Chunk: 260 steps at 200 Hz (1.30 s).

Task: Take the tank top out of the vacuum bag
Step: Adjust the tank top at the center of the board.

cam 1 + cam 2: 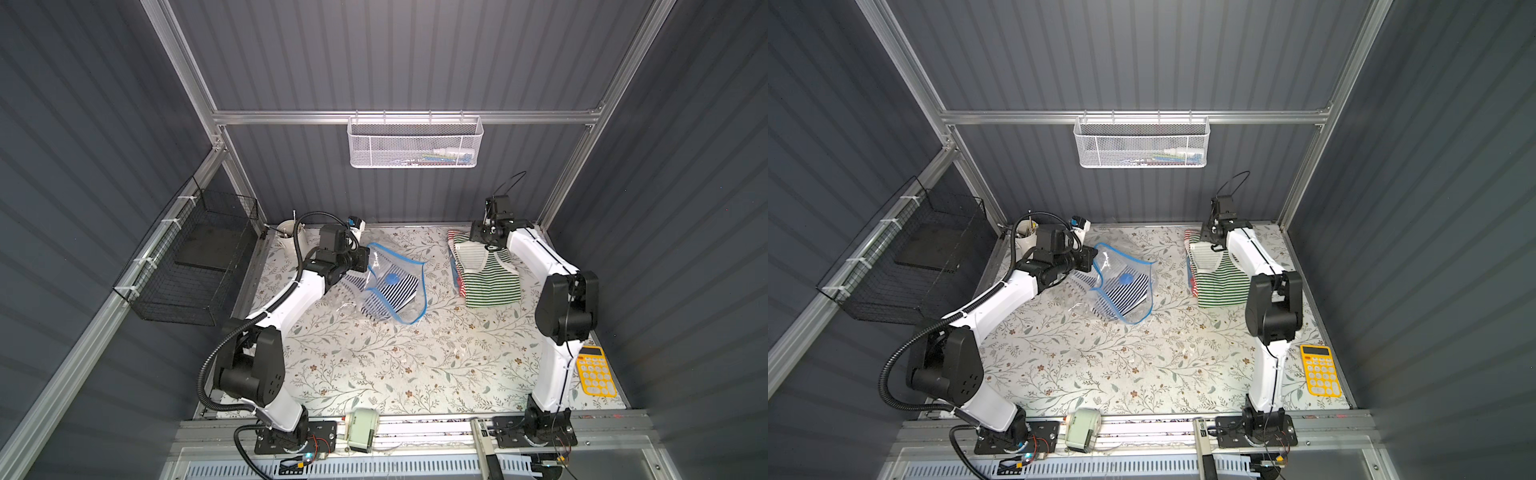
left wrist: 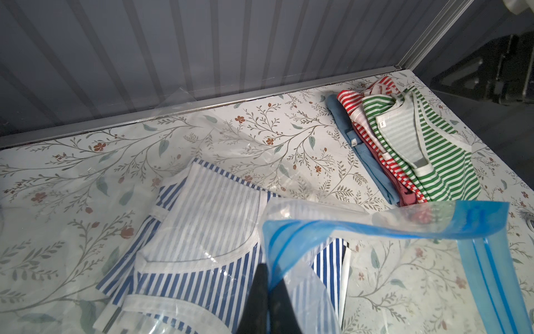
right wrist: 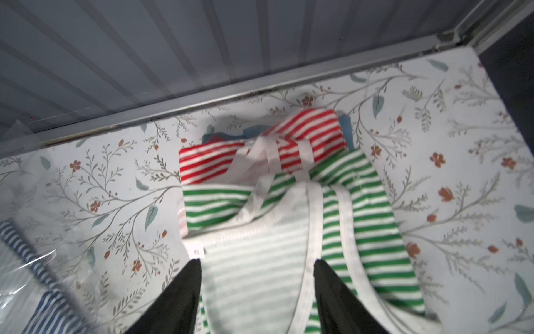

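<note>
The vacuum bag [image 1: 409,309] [image 1: 1133,309] lies crinkled at the back middle of the table, with its blue valve cap [image 1: 392,278] facing up. A blue-and-white striped tank top [image 1: 395,293] [image 2: 202,219] shows through its clear plastic. My left gripper [image 1: 370,259] [image 1: 1095,259] [image 2: 270,270] is shut on the bag's blue zip strip [image 2: 375,222] and holds that edge lifted. My right gripper [image 1: 492,246] [image 1: 1216,247] [image 3: 257,261] stands open over the neckline of a green striped tank top [image 1: 492,282] [image 3: 361,225] at the back right, holding nothing.
The green top tops a pile with a red striped garment [image 3: 254,153] and a blue one [image 2: 346,127]. A yellow calculator [image 1: 596,370] lies front right, a white cup [image 1: 291,239] back left. A black wire basket [image 1: 195,257] hangs on the left wall.
</note>
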Available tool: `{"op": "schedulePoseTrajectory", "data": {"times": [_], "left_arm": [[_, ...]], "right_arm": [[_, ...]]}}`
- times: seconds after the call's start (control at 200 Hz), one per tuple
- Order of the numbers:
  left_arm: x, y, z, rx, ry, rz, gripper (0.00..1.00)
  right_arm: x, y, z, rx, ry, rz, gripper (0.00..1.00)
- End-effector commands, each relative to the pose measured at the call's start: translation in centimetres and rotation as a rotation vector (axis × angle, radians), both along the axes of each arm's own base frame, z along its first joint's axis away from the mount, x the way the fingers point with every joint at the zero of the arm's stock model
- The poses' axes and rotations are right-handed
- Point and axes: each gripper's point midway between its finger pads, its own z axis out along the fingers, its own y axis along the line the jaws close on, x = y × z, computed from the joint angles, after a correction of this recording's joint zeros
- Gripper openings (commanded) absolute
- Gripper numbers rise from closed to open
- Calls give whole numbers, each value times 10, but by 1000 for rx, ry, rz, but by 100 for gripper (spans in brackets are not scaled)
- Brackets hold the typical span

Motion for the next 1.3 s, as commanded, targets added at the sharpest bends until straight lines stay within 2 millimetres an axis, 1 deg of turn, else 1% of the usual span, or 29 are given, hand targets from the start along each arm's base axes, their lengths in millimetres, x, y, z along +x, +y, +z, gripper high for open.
{"op": "schedulePoseTrajectory", "data": {"times": [0.0, 0.13, 0.23, 0.305, 0.455, 0.545, 0.595, 0.7, 0.73, 0.845, 0.915, 0.985, 1.075, 1.135, 1.2, 1.295], "left_arm": [[3, 1, 8, 1, -9, 0, 0], [5, 2, 5, 8, -6, 3, 0], [5, 1, 5, 5, -2, 1, 0], [5, 1, 4, 4, 0, 0, 0], [5, 1, 4, 7, -2, 3, 0], [4, 1, 5, 6, -3, 2, 0], [5, 1, 5, 6, -2, 2, 0], [5, 1, 4, 8, 0, 3, 0], [5, 1, 4, 7, -1, 2, 0], [5, 2, 4, 10, -1, 4, 0], [5, 2, 4, 11, -2, 5, 0], [5, 2, 5, 11, -3, 6, 0], [5, 2, 6, 10, -5, 7, 0], [5, 2, 6, 10, -6, 6, 0], [5, 2, 7, 10, -9, 7, 0], [4, 3, 7, 10, -9, 8, 0]], "right_arm": [[10, 10, -7, 3, 20, 55, 63], [21, 23, -23, 46, 24, 82, 60], [30, 35, -36, 58, 41, 132, 60], [35, 39, -46, 44, 52, 146, 60], [40, 46, -54, 39, 56, 187, 60], [43, 51, -57, 37, 59, 213, 63], [44, 50, -63, 20, 75, 216, 65], [46, 52, -69, -15, 89, 227, 65], [47, 52, -70, -24, 93, 228, 63], [47, 53, -74, -38, 105, 235, 39], [47, 54, -75, -36, 109, 238, 33], [46, 54, -75, -34, 112, 237, 21], [45, 56, -72, -26, 111, 247, 10], [45, 56, -68, -22, 105, 243, 0], [46, 55, -64, -24, 96, 230, 0], [46, 54, -52, -16, 66, 220, 0]]}}
